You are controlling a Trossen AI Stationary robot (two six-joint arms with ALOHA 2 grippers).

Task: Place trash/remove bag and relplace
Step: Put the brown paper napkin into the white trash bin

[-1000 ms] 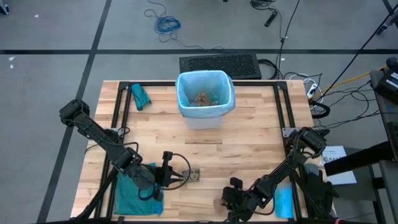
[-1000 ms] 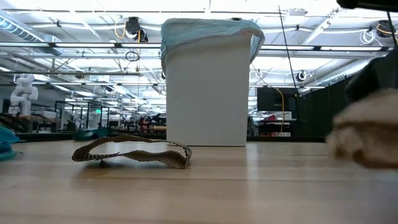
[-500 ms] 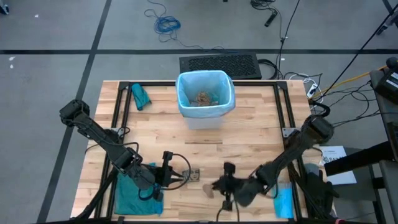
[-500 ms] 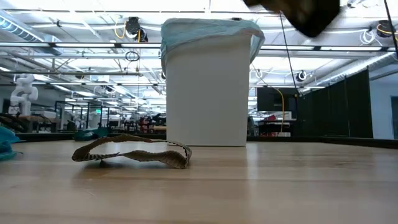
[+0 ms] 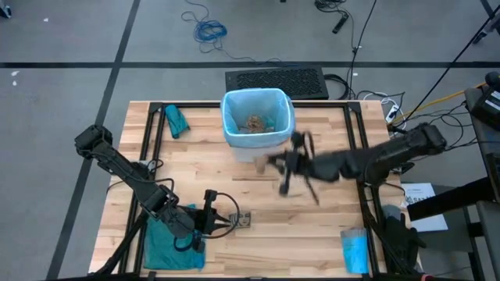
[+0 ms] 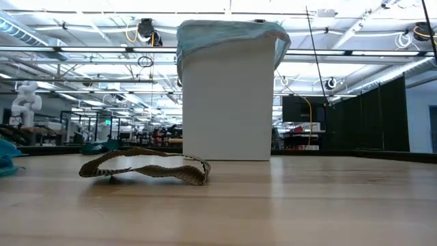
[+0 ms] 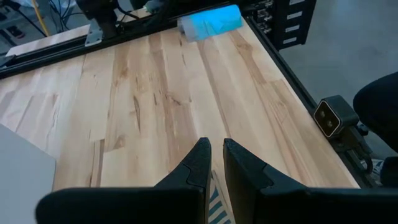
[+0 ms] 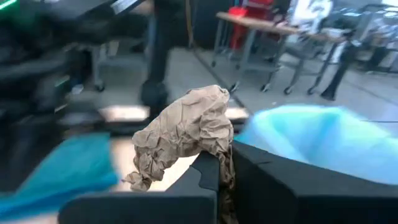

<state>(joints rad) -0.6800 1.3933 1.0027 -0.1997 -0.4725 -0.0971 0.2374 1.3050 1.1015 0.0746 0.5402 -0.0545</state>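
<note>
Wooden table [image 5: 312,226] (bin [image 5: 258,121], scrap [image 6: 147,166]).

Robot lab: steel ceiling trusses [image 6: 82,51], cables [image 5: 209,31]

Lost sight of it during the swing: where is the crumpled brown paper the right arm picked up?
The crumpled brown paper is pinched in the right gripper, held above the table just in front of the white bin, right of the bin's centre.

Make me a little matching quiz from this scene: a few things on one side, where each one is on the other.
Things:
1. crumpled brown paper
2. white bin
3. flat paper scrap
4. small blue packet

Places:
A. lying on the table near the left gripper
B. at the table's front right corner
C. pinched in the right gripper
D. at the table's far edge, lined with a pale blue bag

Pairs: 1-C, 2-D, 3-A, 4-B
</note>
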